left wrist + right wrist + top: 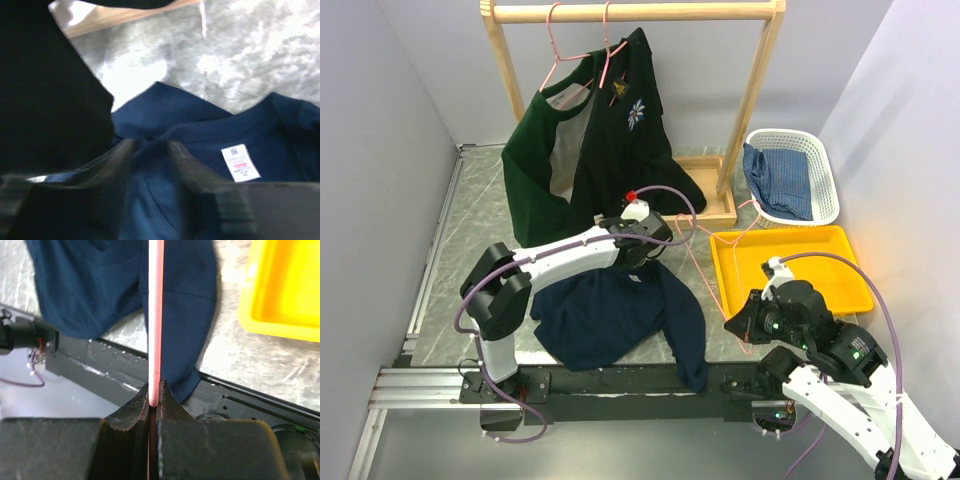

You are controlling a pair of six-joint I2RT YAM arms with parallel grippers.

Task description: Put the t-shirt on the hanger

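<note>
Left claw [151,148] stands half-parted astride the collar of the t-shirt [610,315], which lies crumpled on the near middle of the table [470,200], one part draping over the near edge. It looks light, limp and apt to sag, so I judge the neck rim by the white label [240,163] the best hold. Plain dark navy, long-sleeved. At right, the right claw [154,390] pinches the thin pink hanger [155,315]

navy t-shirt [610,315], pink hanger [156,315], yellow tray [800,272]
</note>
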